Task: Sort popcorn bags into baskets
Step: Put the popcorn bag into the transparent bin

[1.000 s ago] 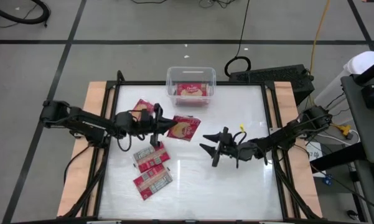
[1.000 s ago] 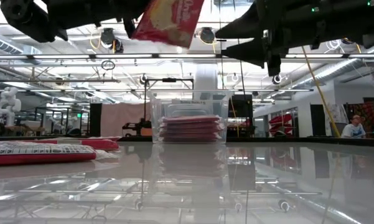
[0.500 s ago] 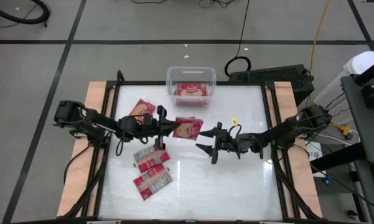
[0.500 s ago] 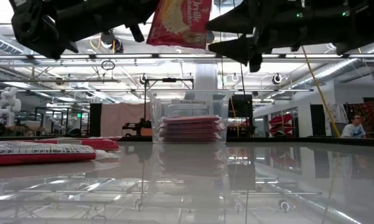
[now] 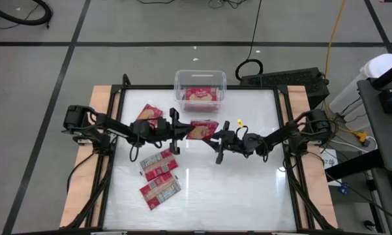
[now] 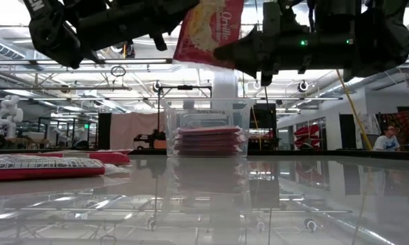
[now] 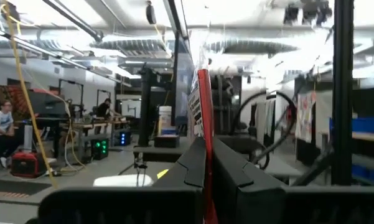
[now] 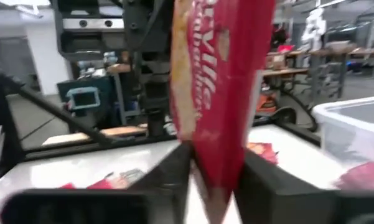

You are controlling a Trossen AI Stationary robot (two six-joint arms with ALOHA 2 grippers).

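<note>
High view: left end effector (image 5: 177,128) is clenching one edge of a popcorn bag (image 5: 201,130) held in the air over the middle of the worktop (image 5: 248,189). Right end effector (image 5: 220,140) is meeting the bag's other edge. Clear basket (image 5: 180,83) is sitting at the far edge with bags already inside; three loose bags (image 5: 158,175) are lying on the left part of the worktop. Risk: if the left lets go before the right is gripping properly, the bag is likely falling short of the basket. From above I cannot tell whether the right fingers are actually pinching.

Low view: the bag (image 6: 211,33) is hanging high between both dark arms, and the stacked bags in the basket (image 6: 239,112) are visible behind. Arm bodies are cut off at the frame top; the contact points are hard to make out.

Left wrist view: the bag (image 7: 202,106) is showing edge-on, clamped between the left fingers (image 7: 190,165). The right arm is out of view.

Right wrist view: the bag (image 8: 218,81) is sitting between the right fingers (image 8: 171,165), a gap showing on one side, so the grip is looking partial. Risk: both pulling at once could be tearing or twisting it. The fingertips are blurred.
</note>
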